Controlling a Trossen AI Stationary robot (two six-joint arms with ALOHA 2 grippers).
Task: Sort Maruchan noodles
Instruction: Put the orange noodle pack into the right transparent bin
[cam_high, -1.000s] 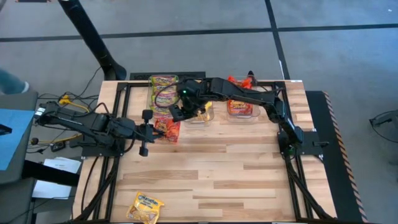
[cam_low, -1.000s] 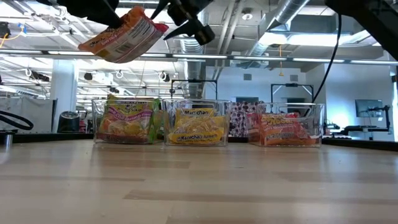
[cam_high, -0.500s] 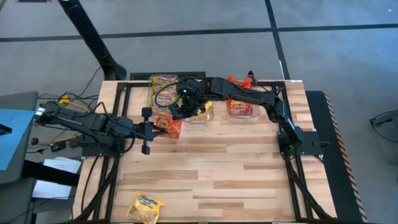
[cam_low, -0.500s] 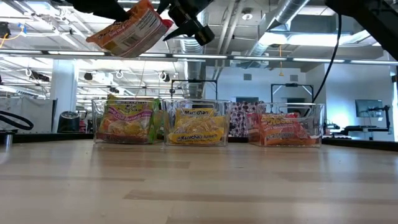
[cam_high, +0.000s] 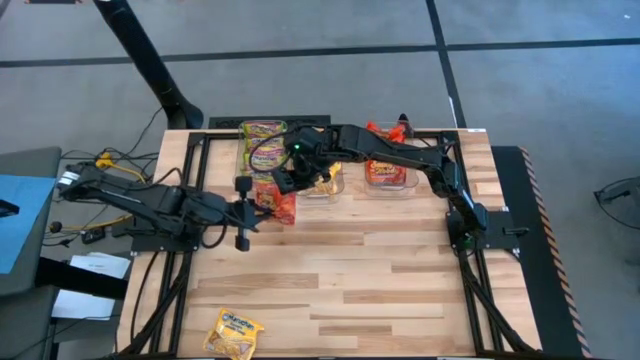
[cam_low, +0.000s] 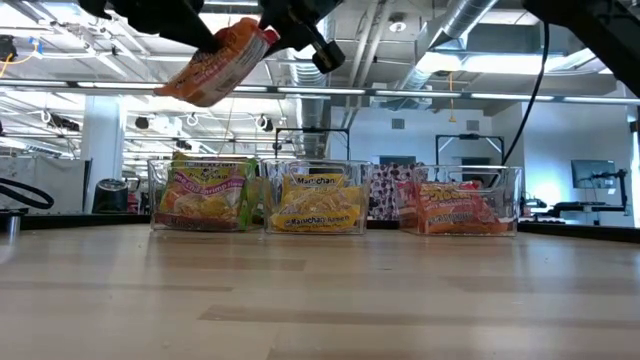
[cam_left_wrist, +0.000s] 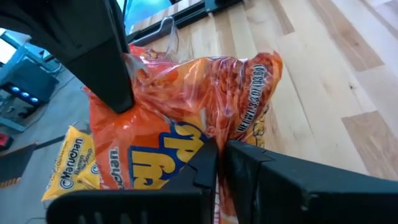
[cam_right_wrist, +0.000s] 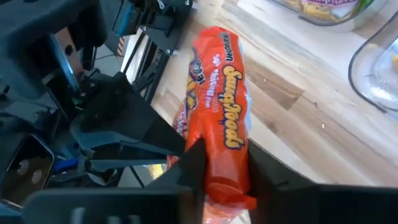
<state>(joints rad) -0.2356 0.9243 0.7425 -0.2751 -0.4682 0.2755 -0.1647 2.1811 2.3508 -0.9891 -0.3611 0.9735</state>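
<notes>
a red-orange noodle packet (cam_high: 279, 203) is held aloft over the table's back-left area, just in front of the clear bins (cam_low: 335, 196). it's pinched by the left gripper (cam_left_wrist: 217, 163), fingers shut on one edge. the right gripper (cam_right_wrist: 225, 163) is clamped on the opposite end. a yellow packet (cam_high: 233, 332) is left lying near the front-left edge.

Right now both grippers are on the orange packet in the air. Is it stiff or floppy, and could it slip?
The orange packet hangs tilted between the left gripper and right gripper and its free end barely droops, so it is probably fairly stiff and light. Its glossy, crinkled wrapper looks slippery, so a pinch at the edge might slide.
</notes>
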